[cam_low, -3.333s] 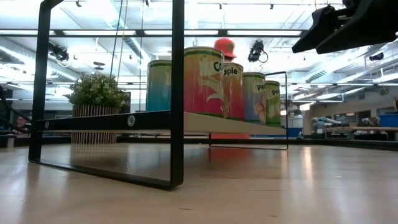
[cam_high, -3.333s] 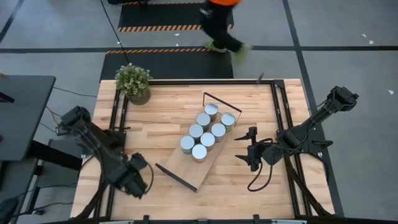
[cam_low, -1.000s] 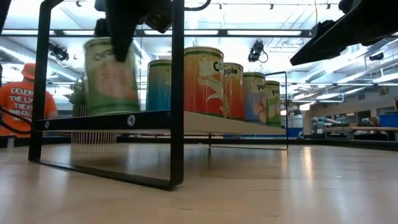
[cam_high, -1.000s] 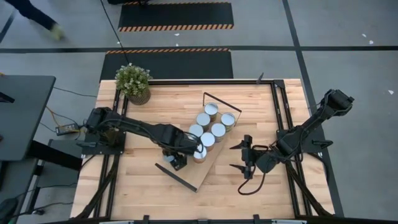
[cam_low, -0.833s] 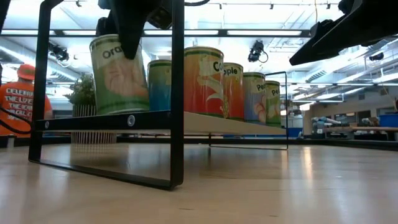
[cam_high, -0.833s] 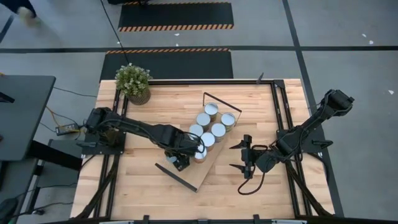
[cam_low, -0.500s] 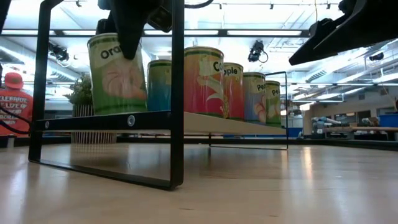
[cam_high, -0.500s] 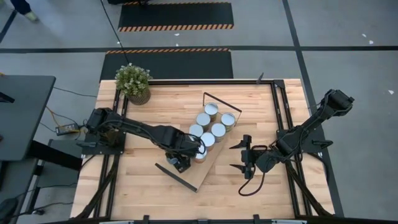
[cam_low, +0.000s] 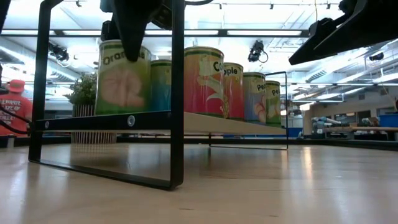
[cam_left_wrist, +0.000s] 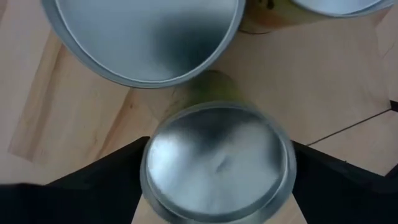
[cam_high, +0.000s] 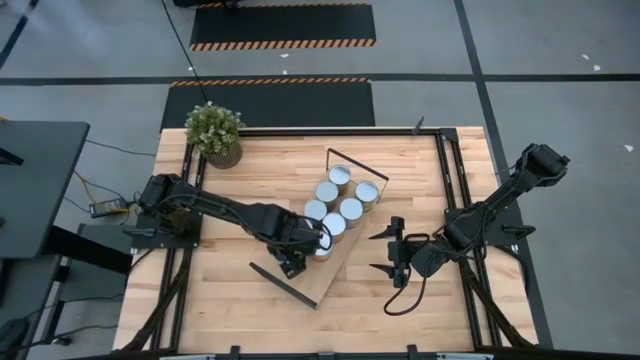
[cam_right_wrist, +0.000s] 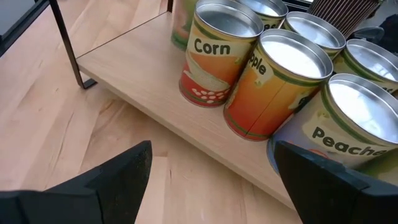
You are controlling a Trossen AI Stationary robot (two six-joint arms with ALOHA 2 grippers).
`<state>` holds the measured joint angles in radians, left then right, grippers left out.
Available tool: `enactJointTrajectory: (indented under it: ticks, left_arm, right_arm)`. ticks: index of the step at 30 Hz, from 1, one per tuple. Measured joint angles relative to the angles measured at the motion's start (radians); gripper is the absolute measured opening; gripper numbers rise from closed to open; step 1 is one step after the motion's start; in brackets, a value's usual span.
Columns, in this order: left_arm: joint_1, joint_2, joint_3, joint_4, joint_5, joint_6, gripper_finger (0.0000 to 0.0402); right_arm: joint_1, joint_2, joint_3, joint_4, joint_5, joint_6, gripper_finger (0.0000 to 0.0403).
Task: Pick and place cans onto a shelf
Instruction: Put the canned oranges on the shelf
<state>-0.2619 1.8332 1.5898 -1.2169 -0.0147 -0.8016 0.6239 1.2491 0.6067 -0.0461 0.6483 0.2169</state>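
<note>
The light-wood shelf (cam_high: 322, 272) lies slantwise mid-table, black wire frames at both short ends. Several cans (cam_high: 340, 205) stand on it on their bases; they also show in the right wrist view (cam_right_wrist: 219, 51). My left gripper (cam_high: 300, 250) is above the shelf's near end, shut on a green-labelled can (cam_low: 123, 78), next to another can (cam_left_wrist: 143, 37). My right gripper (cam_high: 390, 252) is open and empty, hovering to the right of the shelf. My left gripper pinches the green can between its two fingers (cam_left_wrist: 99, 183), on opposite sides of the wall just under the silver top rim (cam_left_wrist: 149, 177). The fingers come from above, pointing down. The can stands upright, its base at the shelf board; whether it rests there I cannot tell.
A potted plant (cam_high: 214, 133) stands at the table's far left corner. Black rails (cam_high: 452, 180) run along the table's sides. Bare tabletop lies near and right of the shelf. A person in orange (cam_low: 9, 106) shows in the room behind.
My left gripper has gone a good way toward the table's right edge and a little down, still shut on the green can. The can was tilted and has come upright, closer to the other cans, its base down at the shelf board.
</note>
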Motion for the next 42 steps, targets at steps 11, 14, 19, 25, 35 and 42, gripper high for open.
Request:
enactJointTrajectory:
  ticks: [11,14,19,25,35,42]
  left_arm:
    - [-0.009,0.0,0.0,0.002,-0.023,0.029,0.0355]
    - [-0.017,0.0,0.0,0.002,-0.037,0.034,0.0355]
    - [-0.025,0.0,0.0,0.002,-0.044,0.05,0.0355]
    - [-0.029,0.0,0.0,0.001,-0.043,0.056,0.0355]
    - [-0.007,-0.002,0.0,-0.125,-0.107,-0.023,0.0355]
    - [-0.013,-0.007,0.0,-0.053,-0.058,0.028,0.0355]
  right_arm:
    - [0.0,0.0,0.0,0.0,-0.011,0.008,0.0346]
    - [0.0,0.0,0.0,0.0,-0.012,0.008,0.0346]
    - [0.0,0.0,0.0,0.0,-0.013,0.009,0.0346]
    - [0.0,0.0,0.0,0.0,-0.013,0.01,0.0346]
    - [0.0,0.0,0.0,0.0,-0.014,0.01,0.0346]
    - [0.0,0.0,0.0,0.0,-0.014,0.015,0.0346]
